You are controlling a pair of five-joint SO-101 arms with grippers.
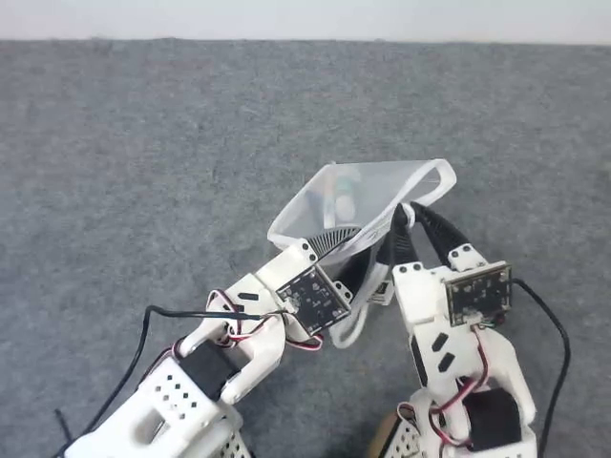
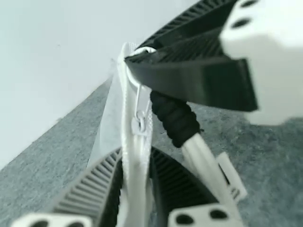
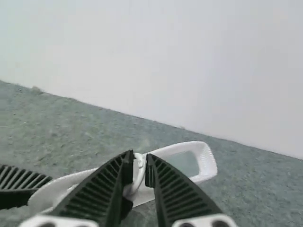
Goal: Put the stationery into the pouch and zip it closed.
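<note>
A white translucent mesh pouch (image 1: 368,196) is held up over the grey carpet. Something coloured, the stationery (image 1: 342,202), shows faintly through the mesh. My left gripper (image 1: 334,246) is shut on the pouch's near edge; in the left wrist view the white zipper band (image 2: 135,142) runs between its ribbed fingers (image 2: 97,187). My right gripper (image 1: 409,216) is shut on a white loop at the pouch's zipper, close to the left gripper. A small metal pull tab (image 2: 138,124) hangs below the right gripper (image 2: 133,57). The pouch's far end (image 3: 189,163) lies beyond the right gripper's tips.
Grey carpet (image 1: 143,143) spreads all around the pouch, with a pale wall (image 3: 165,56) behind it. A white cord with a black wrap (image 2: 176,118) and a small tag (image 2: 229,182) hang from the pouch between the two arms.
</note>
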